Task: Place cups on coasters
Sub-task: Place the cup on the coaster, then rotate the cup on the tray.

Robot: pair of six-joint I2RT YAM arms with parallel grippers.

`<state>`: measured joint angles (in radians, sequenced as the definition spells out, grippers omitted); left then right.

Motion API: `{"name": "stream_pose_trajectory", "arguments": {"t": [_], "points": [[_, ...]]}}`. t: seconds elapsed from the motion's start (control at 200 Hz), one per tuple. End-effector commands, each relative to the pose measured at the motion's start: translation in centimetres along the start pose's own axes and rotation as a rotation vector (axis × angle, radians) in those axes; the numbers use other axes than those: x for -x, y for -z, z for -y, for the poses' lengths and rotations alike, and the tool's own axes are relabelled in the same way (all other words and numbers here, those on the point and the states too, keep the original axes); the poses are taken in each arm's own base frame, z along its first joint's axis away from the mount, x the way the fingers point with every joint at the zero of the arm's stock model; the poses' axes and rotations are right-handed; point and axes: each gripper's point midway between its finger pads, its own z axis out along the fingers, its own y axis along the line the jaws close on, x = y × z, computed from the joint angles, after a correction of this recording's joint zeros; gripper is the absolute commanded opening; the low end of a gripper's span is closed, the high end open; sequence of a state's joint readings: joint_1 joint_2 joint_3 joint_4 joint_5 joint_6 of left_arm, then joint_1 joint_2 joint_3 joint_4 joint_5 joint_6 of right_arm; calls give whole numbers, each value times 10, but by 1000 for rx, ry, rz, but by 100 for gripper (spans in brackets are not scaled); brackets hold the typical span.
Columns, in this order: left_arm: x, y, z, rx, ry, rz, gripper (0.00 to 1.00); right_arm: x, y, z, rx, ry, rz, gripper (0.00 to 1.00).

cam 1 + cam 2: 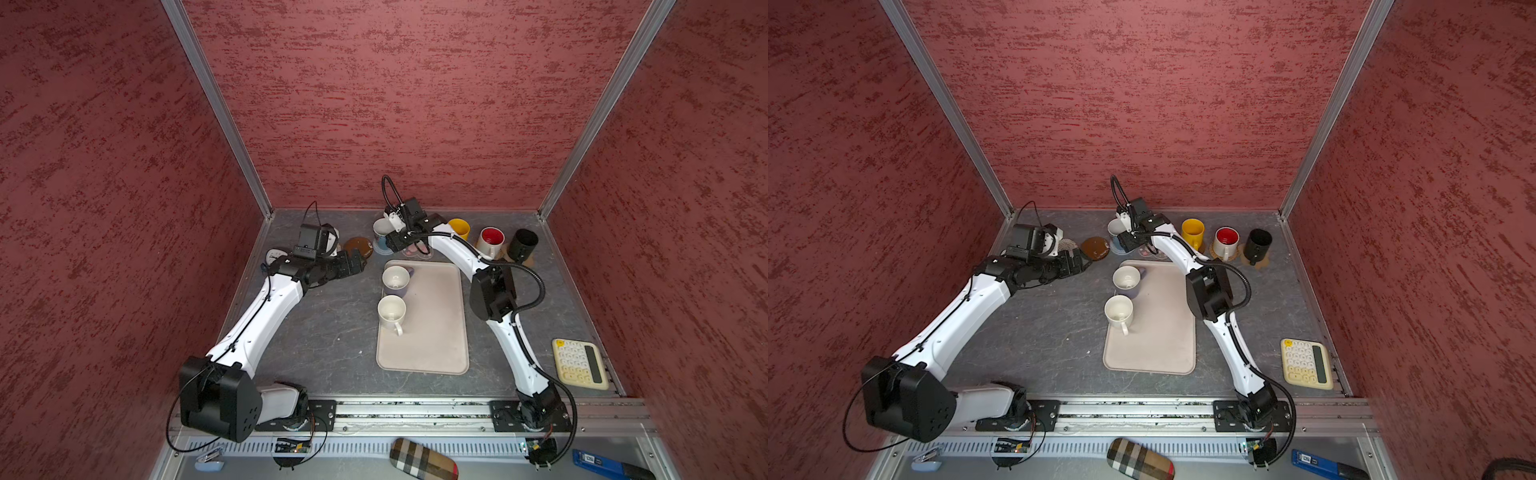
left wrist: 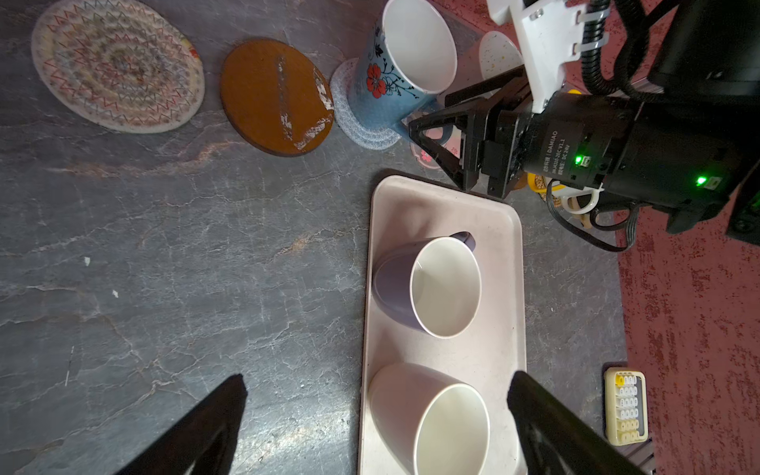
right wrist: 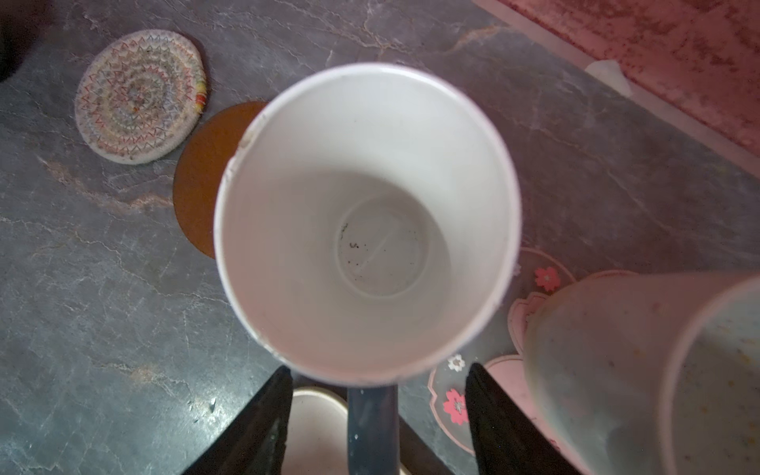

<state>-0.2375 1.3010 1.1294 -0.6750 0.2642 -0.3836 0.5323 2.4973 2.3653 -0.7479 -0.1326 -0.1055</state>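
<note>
A white cup with a blue flowered base [image 3: 366,222] stands upright on a pale spiral coaster [image 2: 349,119] at the back. My right gripper [image 3: 376,378] is open; its fingers straddle the cup's dark handle [image 3: 372,423] with gaps on both sides. A speckled white cup [image 3: 641,370] sits beside it on the pink flower coaster [image 3: 456,407]. Yellow [image 1: 459,227], red-lined [image 1: 491,241] and black [image 1: 524,243] cups stand on coasters to the right. A lavender cup [image 1: 395,277] and a plain white cup [image 1: 392,312] stand on the tray [image 1: 436,340]. My left gripper [image 2: 378,380] is open, empty, beside the tray.
A brown disc coaster [image 2: 275,96] and a stitched spiral coaster [image 2: 117,66] lie bare at the back left. A small clock [image 1: 274,257] sits by the left wall. A calculator [image 1: 579,363] lies at the right edge. Red walls enclose the table.
</note>
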Motion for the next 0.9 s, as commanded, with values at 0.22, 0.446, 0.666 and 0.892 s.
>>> {"name": "stream_pose_trajectory", "arguments": {"t": [0.22, 0.446, 0.666, 0.892], "points": [[-30, -15, 1, 17, -49, -64, 82, 63, 114, -10, -9, -47, 300, 63], [-45, -42, 9, -24, -15, -115, 38, 23, 139, -14, -9, -104, 267, 20], [-54, -68, 19, -43, -13, -152, 23, -31, 116, -12, -22, -160, 171, 0], [-66, -92, 17, -29, -2, -190, 11, -57, 92, -20, 32, -178, 92, 0]]}}
